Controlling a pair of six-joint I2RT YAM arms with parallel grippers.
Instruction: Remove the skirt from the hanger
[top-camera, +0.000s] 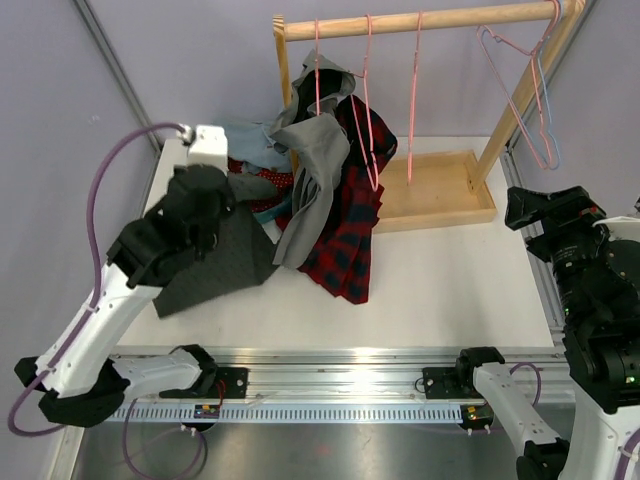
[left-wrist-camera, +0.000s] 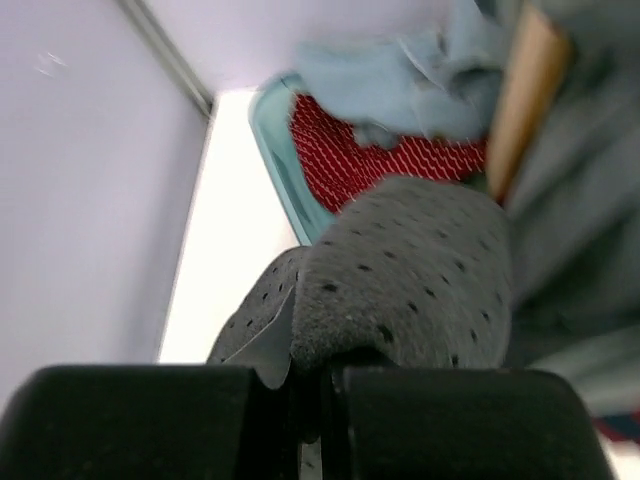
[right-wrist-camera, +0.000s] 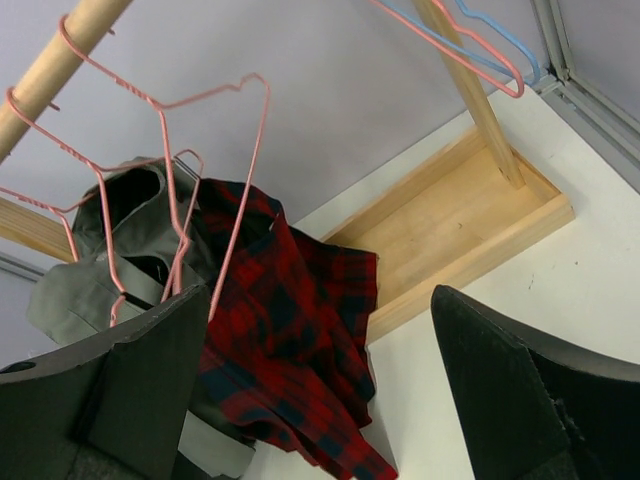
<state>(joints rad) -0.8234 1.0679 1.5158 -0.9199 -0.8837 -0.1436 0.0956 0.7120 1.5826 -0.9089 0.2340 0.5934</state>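
Let go of grey cloth (left-wrist-camera: 420, 270) in left gripper (left-wrist-camera: 310, 385), keeping right gripper (right-wrist-camera: 320, 295) spread.

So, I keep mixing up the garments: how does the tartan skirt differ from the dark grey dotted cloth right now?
The skirt is red and navy checked; the dotted cloth is dark grey with small dots. The skirt hangs at the rack, its hem on the table; the dotted cloth hangs from the left gripper, above the table. The left gripper is shut on the dotted cloth; no gripper holds the skirt. Both are soft fabric.
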